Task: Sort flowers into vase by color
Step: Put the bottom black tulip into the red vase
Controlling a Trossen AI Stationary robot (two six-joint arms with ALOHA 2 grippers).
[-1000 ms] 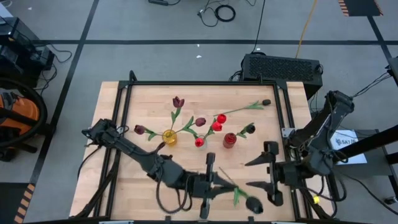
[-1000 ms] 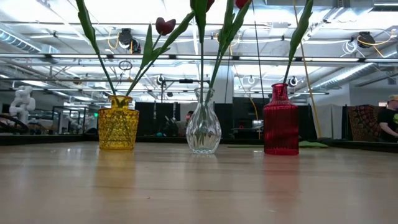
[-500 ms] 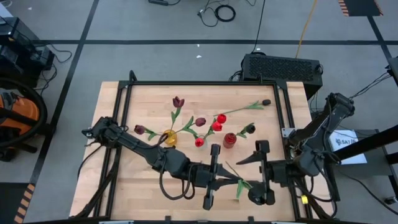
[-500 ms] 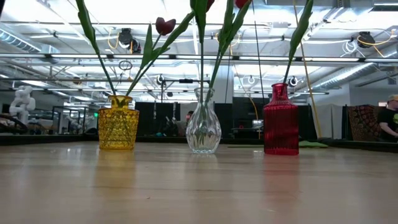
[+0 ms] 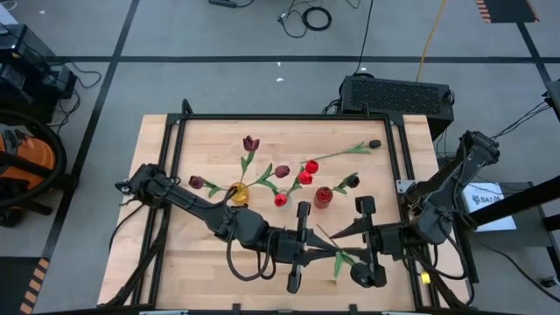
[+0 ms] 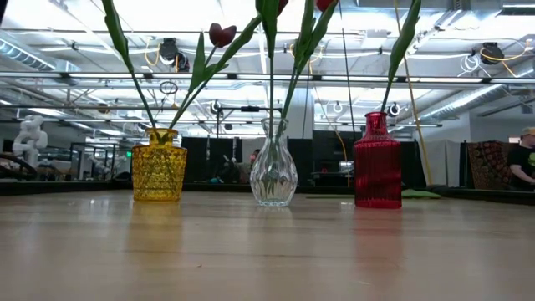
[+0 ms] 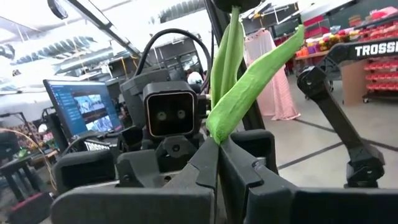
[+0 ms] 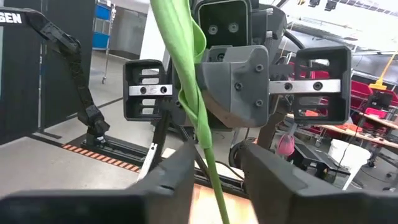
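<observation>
Flower [image 5: 343, 259] stem pinched in left claw [image 5: 325, 256]; right claw [image 5: 363, 243] spread around it.

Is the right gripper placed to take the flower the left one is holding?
Probably yes: the stem runs between the right gripper's parted fingers, nothing in between. The left gripper is shut on it.

The high camera looks straight down on the whole bench [image 5: 175, 262]. The low one sits at bench height, facing three vases [image 6: 273, 171] (quite near). Both wrist cameras face each other closely, sharing one green stem [image 7: 231, 56].
</observation>
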